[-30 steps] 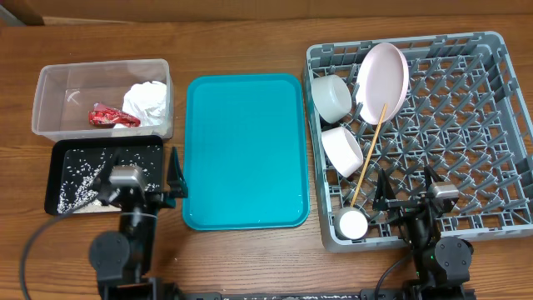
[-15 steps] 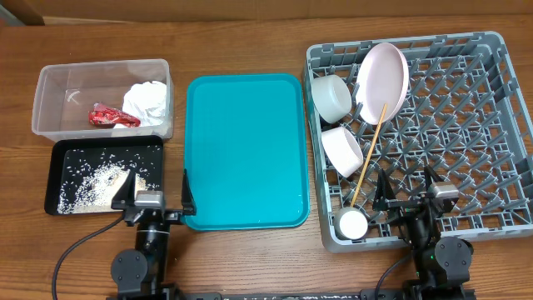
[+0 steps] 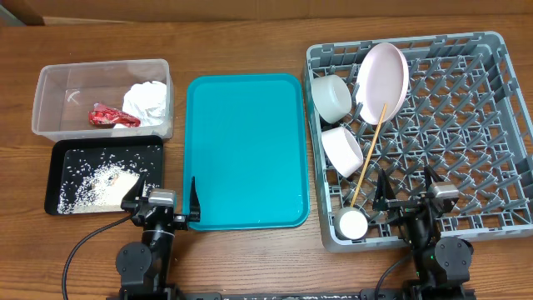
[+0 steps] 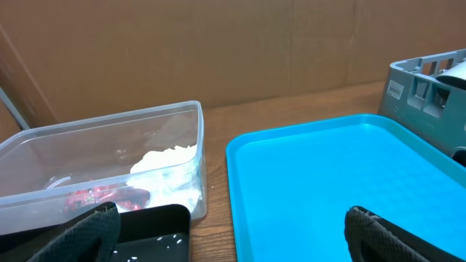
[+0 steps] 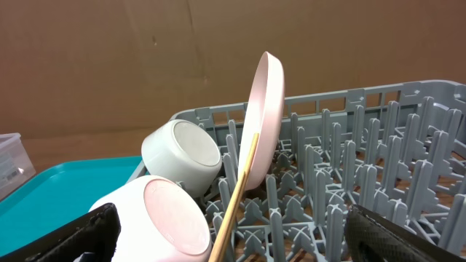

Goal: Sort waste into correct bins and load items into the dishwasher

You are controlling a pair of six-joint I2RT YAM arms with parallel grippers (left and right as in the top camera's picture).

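Note:
The clear tub (image 3: pixel 50 92) at the back left holds the red wrapper (image 3: pixel 112 117) and the white napkin (image 3: pixel 148 102); both show in the left wrist view (image 4: pixel 95 198) (image 4: pixel 169 161). The black tray (image 3: pixel 62 158) in front of it holds rice grains (image 3: pixel 96 182). The grey dish rack (image 3: pixel 500 117) at the right holds a pink plate (image 3: pixel 383 79), two white bowls (image 3: pixel 332 96) (image 3: pixel 341 150), a small white cup (image 3: pixel 352 223) and chopsticks (image 3: pixel 369 154). My left gripper (image 3: pixel 162 204) is open and empty between the black tray and teal tray. My right gripper (image 3: pixel 410 198) is open and empty over the rack's front edge.
A teal serving tray (image 3: pixel 246 150) lies bare in the middle between the bins and the rack. Brown wooden table all round; cardboard wall at the back in the wrist views.
My left arm has drawn back from the black tray toward the front edge and to the right. The right arm has not moved.

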